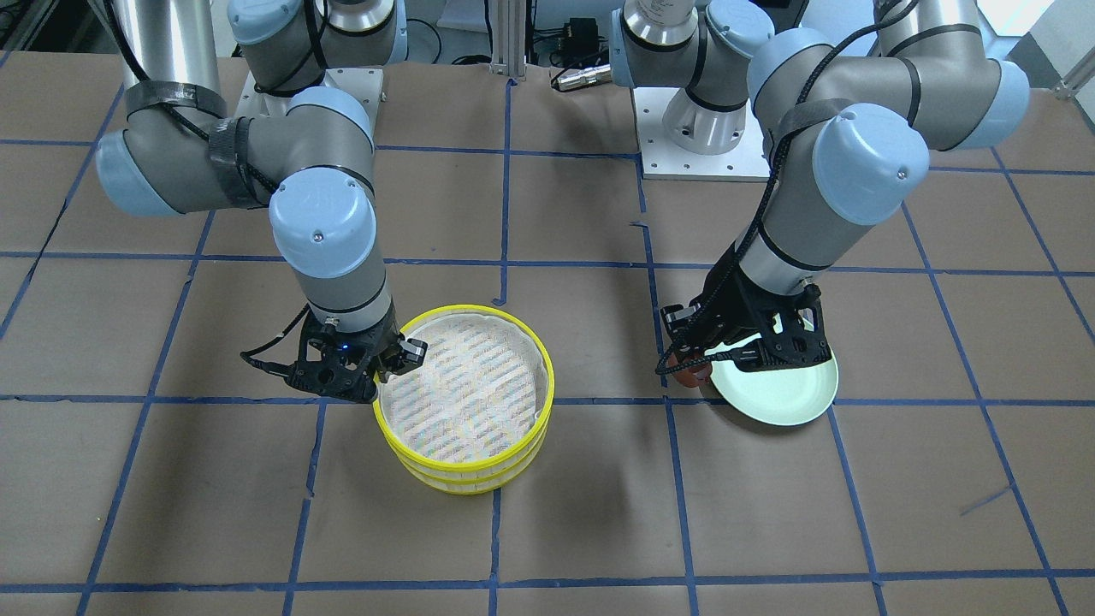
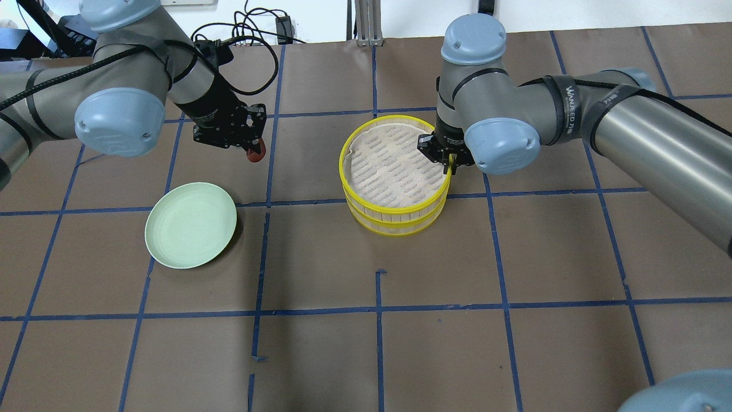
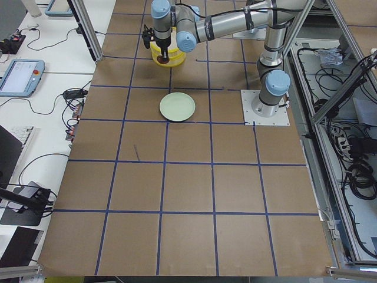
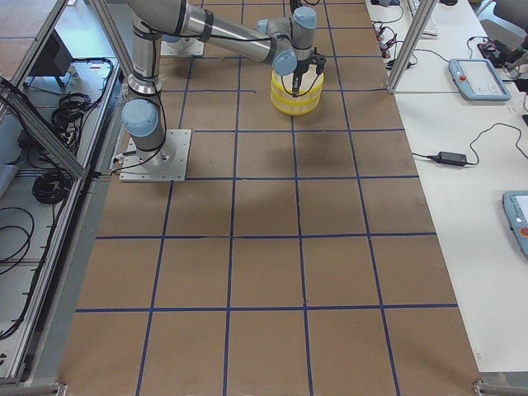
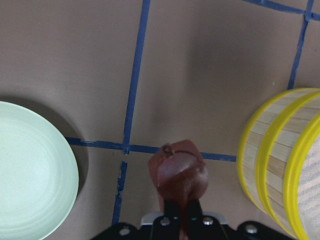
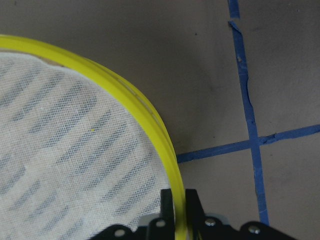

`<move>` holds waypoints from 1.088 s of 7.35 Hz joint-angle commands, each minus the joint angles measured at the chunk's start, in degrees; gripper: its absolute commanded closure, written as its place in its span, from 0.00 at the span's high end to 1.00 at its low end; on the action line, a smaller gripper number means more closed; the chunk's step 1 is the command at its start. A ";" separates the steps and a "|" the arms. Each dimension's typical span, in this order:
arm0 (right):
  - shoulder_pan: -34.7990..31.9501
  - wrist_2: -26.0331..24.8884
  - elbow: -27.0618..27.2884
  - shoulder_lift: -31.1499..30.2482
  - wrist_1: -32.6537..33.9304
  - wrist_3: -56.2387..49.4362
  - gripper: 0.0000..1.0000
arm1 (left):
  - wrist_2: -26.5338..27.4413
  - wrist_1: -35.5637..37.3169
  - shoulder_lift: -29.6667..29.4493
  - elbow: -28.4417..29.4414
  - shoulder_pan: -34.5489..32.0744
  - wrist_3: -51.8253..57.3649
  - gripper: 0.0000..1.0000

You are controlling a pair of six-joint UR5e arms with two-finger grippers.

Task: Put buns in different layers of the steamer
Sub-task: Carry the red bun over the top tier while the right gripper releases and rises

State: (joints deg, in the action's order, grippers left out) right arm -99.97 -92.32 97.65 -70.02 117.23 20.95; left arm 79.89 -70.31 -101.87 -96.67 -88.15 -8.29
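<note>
Reaching in from the left of the overhead view, the left arm bends at the elbow and points its left gripper (image 2: 252,141) down over bare table, between the pale green plate (image 2: 190,225) and the steamer. The table (image 2: 514,257) is covered in brown paper marked into squares by blue tape (image 2: 376,309), and black cables (image 2: 246,26) lie past its far edge. The left gripper's fingers are closed on the reddish-brown bun (image 5: 181,172), which hangs at their tips, clear of both plate and steamer. Further right, the top steamer layer (image 2: 342,164) sits stacked on the lower layer (image 2: 394,227), its white cloth liner showing. The right arm stretches in from the right, its wrist turned down at the stack's far right edge, and the right gripper (image 6: 179,201) has its fingers pinched on the top layer's yellow rim.
</note>
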 commanded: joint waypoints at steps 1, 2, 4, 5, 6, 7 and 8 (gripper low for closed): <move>0.04 0.12 -0.09 -0.02 0.27 0.05 0.60 | -0.09 0.00 0.09 0.25 -0.09 -0.41 0.01; 0.22 0.04 -0.97 -0.29 0.28 -0.56 0.73 | -0.44 0.00 0.44 1.64 -0.52 -0.76 0.01; 2.75 -0.14 -3.95 -3.87 -3.04 -4.42 0.89 | -4.47 -2.55 -1.13 4.73 -1.66 -8.88 0.00; 6.33 0.39 -5.62 -7.11 -9.68 -5.65 0.91 | -5.01 -1.76 -1.75 5.86 -4.63 -13.12 0.00; 8.72 0.74 -6.76 -12.02 -17.57 -9.49 0.91 | -5.19 0.94 -2.71 5.87 -7.53 -16.81 0.00; 9.96 0.74 -6.86 -15.55 -22.00 -12.23 0.94 | -6.58 4.80 -3.94 5.79 -11.56 -22.07 0.01; 10.15 0.57 -6.86 -18.28 -23.88 -12.60 0.99 | -7.72 6.75 -5.78 5.79 -15.08 -25.86 0.01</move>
State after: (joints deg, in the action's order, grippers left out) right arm -90.93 -91.70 91.08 -84.05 97.81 10.23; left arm 73.62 -66.77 -105.61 -90.92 -98.57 -28.62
